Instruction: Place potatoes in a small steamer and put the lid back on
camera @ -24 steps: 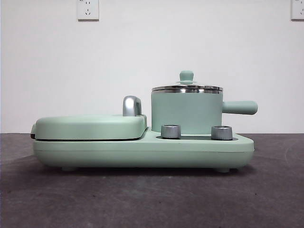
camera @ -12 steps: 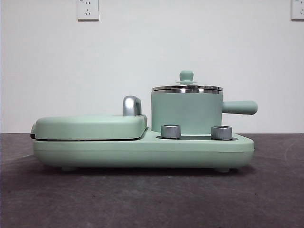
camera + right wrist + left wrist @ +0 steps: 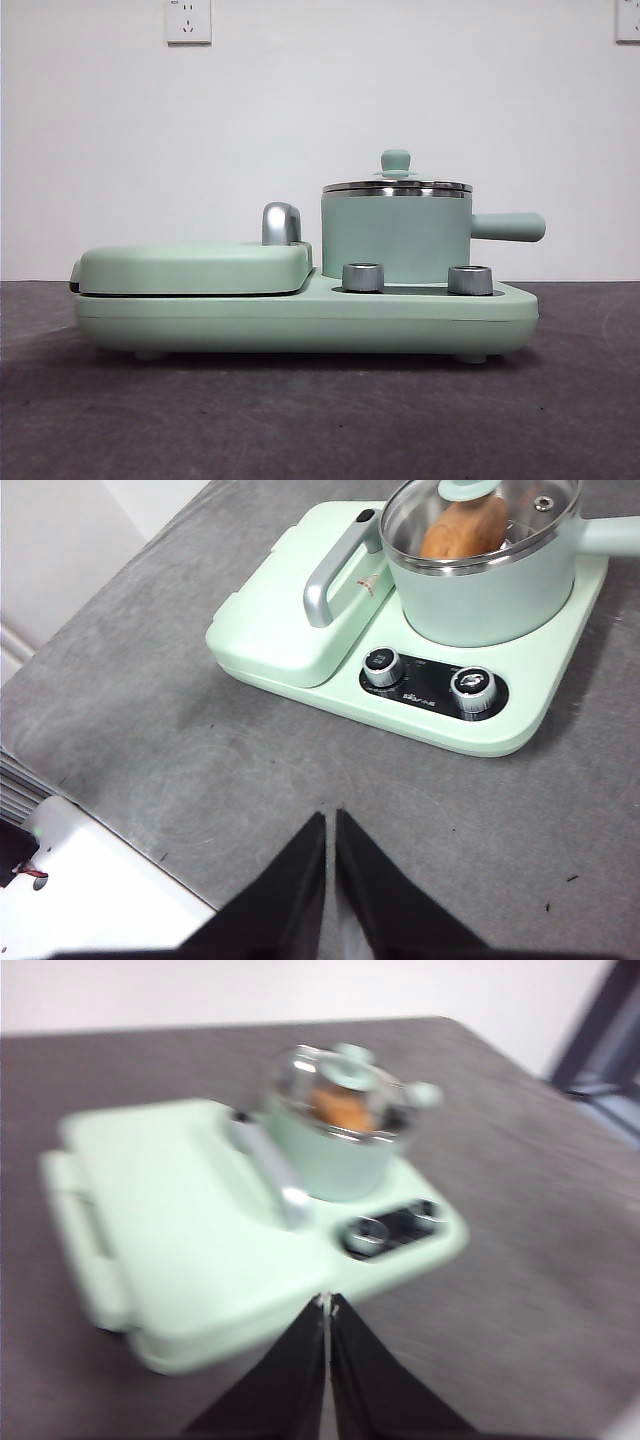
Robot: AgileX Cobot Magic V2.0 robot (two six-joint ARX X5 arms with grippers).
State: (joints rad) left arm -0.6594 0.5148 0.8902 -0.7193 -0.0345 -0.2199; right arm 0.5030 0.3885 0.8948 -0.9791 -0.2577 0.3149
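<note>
White wall behind; dark grey tabletop [image 3: 320, 420] carries a mint green cooker base [image 3: 300, 320]. Small steamer [image 3: 396, 238] sits on the base behind two steel dials [image 3: 428, 680], beside the flat hinged griddle [image 3: 195, 268]. Glass lid [image 3: 396, 184] on the steamer. Potato [image 3: 462, 530] inside, seen through the glass. Left gripper [image 3: 327, 1305] and right gripper [image 3: 330, 820]: jaws pressed together, empty, well apart from the cooker.
</note>
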